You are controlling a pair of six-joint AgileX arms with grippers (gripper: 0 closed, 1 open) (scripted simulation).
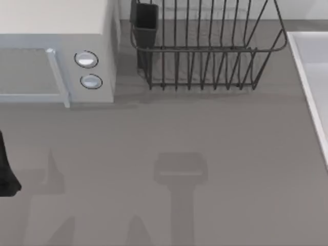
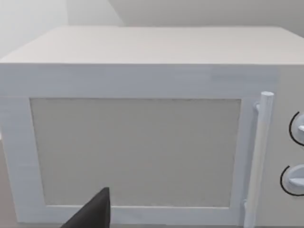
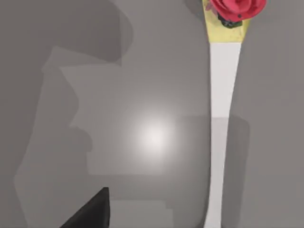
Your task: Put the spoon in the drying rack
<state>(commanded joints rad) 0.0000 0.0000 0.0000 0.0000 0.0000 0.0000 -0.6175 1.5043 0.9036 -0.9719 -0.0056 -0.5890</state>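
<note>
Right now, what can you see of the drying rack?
The drying rack is a dark basket of thin upright wire bars with flaring sides, looking like metal. It stands upright at the table's far edge, right of the microwave. A dark rectangular utensil cup sits at its left corner. No spoon in it.

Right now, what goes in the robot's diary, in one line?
spoon: flat on table, ungrasped | rack: no spoon inside | left arm: parked by microwave

Grey table (image 1: pixel 215 154), microwave (image 1: pixel 56 61), drying rack (image 1: pixel 205 51), spoon (image 3: pixel 223 118)
</note>
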